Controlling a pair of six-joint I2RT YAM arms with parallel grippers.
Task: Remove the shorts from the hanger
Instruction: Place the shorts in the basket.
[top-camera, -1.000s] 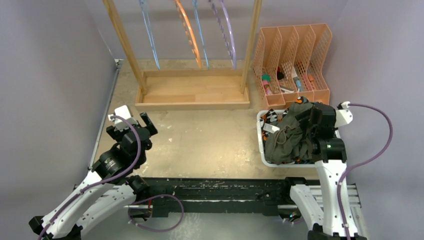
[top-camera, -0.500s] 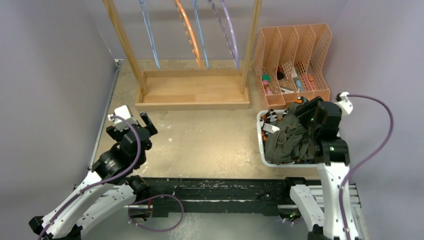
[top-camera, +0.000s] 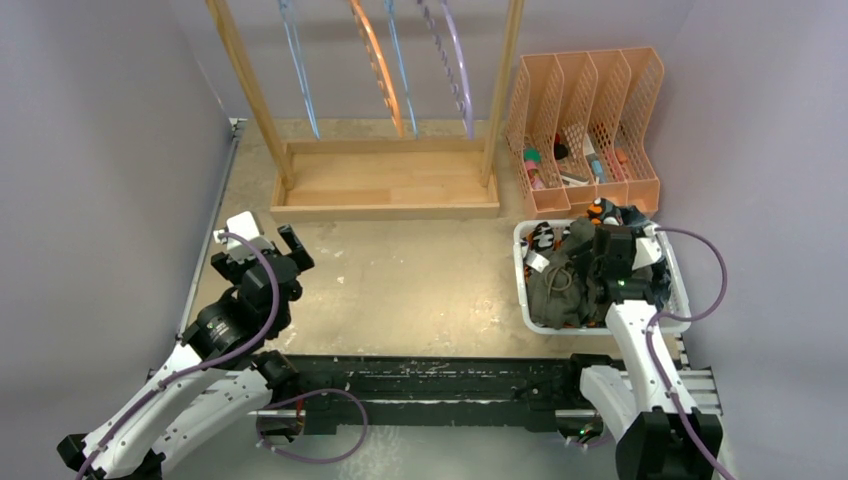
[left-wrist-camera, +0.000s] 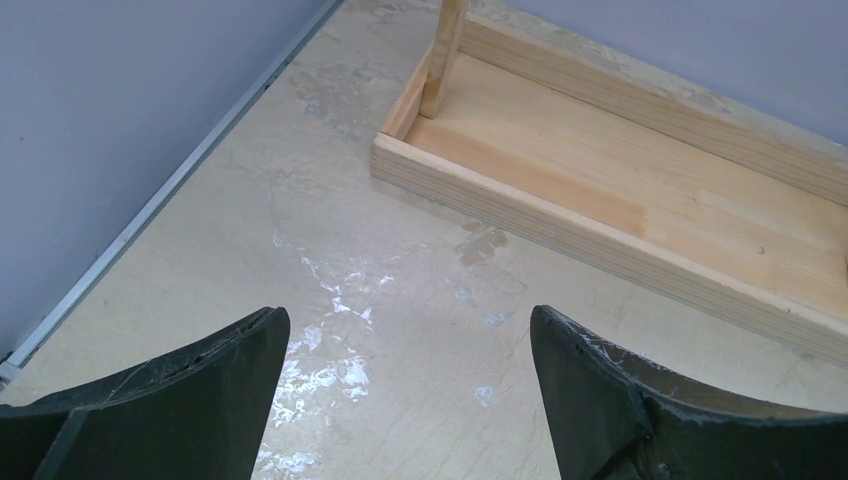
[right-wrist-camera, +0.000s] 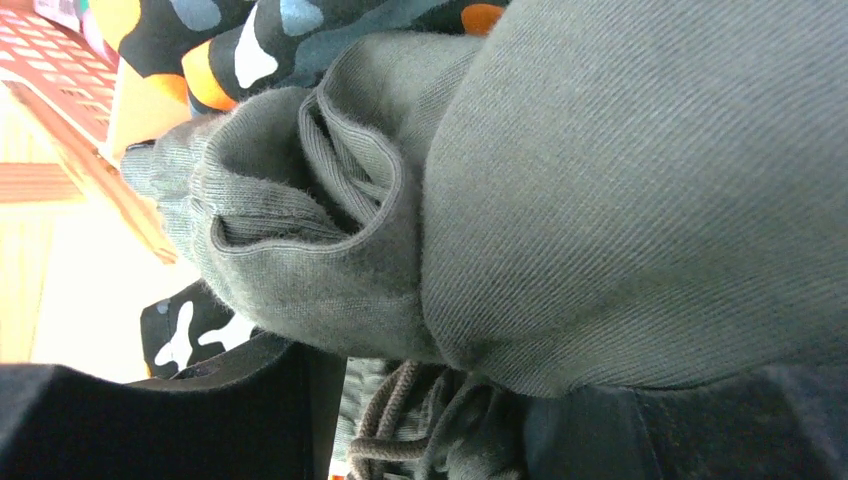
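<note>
The olive green shorts lay crumpled on top of a pile in the white bin at the right side of the table, with the blotch-patterned shorts partly under them. The hangers on the wooden rack carried no cloth. Judging from the thick folds and the rolled hem, the olive pair would be soft, light and not fragile. It would bend and hang down when lifted, and it would not slip much because the weave looked rough. A good place to take hold seemed to be a thick fold or the waistband near the drawstring, where several layers give the fingers something to bite. The loose cord itself could pull out or catch on the other pairs. The right gripper was low in the bin and pressed against the olive cloth, which filled nearly its whole wrist view. Whether its jaws were pinching the cloth or only resting on it I could not tell. The left gripper hovered above the bare table near the corner of the rack, its fingers spread wide with nothing between them.
</note>
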